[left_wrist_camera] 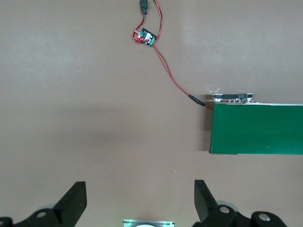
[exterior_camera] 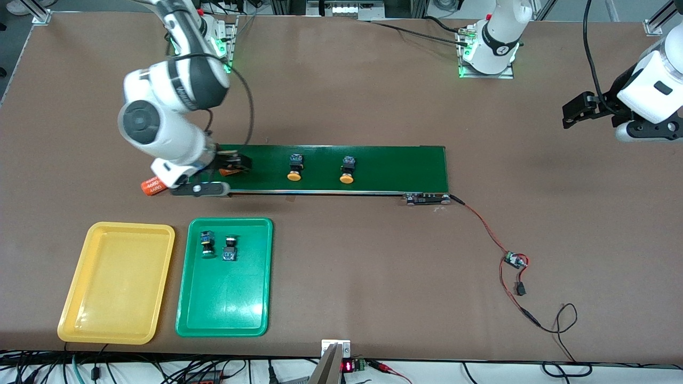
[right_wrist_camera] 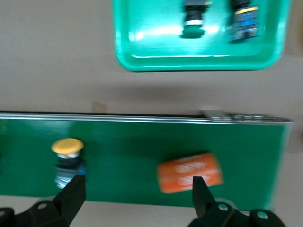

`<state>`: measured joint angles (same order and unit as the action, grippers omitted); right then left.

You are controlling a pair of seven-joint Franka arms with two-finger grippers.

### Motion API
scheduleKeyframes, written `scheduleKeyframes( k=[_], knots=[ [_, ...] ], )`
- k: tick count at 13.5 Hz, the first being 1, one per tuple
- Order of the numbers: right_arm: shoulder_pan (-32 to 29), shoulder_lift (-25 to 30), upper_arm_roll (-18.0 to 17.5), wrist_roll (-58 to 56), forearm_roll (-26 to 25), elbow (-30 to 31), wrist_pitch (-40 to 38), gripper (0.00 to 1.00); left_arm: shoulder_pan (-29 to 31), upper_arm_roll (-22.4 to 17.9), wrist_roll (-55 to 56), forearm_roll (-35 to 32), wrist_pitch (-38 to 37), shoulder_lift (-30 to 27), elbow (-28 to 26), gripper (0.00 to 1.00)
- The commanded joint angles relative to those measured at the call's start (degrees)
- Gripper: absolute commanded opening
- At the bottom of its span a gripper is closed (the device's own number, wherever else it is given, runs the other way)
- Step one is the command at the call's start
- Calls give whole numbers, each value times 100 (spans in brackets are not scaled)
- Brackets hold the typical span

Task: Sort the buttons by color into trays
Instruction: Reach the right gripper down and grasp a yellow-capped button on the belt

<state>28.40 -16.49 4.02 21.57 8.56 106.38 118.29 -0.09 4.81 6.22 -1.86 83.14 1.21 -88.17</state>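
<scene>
Buttons with green caps point(exterior_camera: 207, 242), two small push-button switches with black-and-blue bodies, lay side by side in the shallow green plastic tray point(exterior_camera: 224, 314), in the part of it farther from the front camera; the second green-capped switch point(exterior_camera: 229, 249) sat just beside the first, toward the left arm's end. Two more switches with yellow-orange caps rested on the long dark green conveyor belt point(exterior_camera: 395, 170): one yellow-capped button point(exterior_camera: 294, 166) near the belt's middle, the other yellow-capped button point(exterior_camera: 347, 169) beside it, toward the left arm's end of the desk. The shallow yellow plastic tray point(exterior_camera: 114, 320) stood beside the green one, toward the right arm's end of the brown desk point(exterior_camera: 373, 266), and held nothing. The right gripper point(right_wrist_camera: 135, 187) hung low over the belt's end nearest the right arm, fingers spread wide and holding nothing; in the right wrist view an orange cylinder with white printing point(right_wrist_camera: 189, 172) lay on the belt just beside one fingertip. Another orange printed cylinder point(exterior_camera: 151, 186) lay on the desk off that end of the belt. The left gripper point(left_wrist_camera: 139, 201) waited well apart over bare desk past the belt's other end, fingers likewise wide and empty. A small circuit board on red and black wires point(exterior_camera: 515, 260) lay on the desk, wired to the belt's end.
</scene>
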Motion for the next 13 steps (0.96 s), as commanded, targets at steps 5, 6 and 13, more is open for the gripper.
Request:
scheduleKeyframes(
  k=[5, 6, 13],
  knots=[
    [816, -767, 37, 1165, 58, -29, 1056, 100, 26, 11, -139, 63, -175, 81, 195, 100],
    [816, -802, 37, 1165, 58, -29, 1056, 100, 18, 11, -139, 63, -175, 81, 195, 100],
    [895, -917, 37, 1244, 58, 67, 363, 100, 18, 11, -130, 63, -175, 81, 195, 100]
  ],
)
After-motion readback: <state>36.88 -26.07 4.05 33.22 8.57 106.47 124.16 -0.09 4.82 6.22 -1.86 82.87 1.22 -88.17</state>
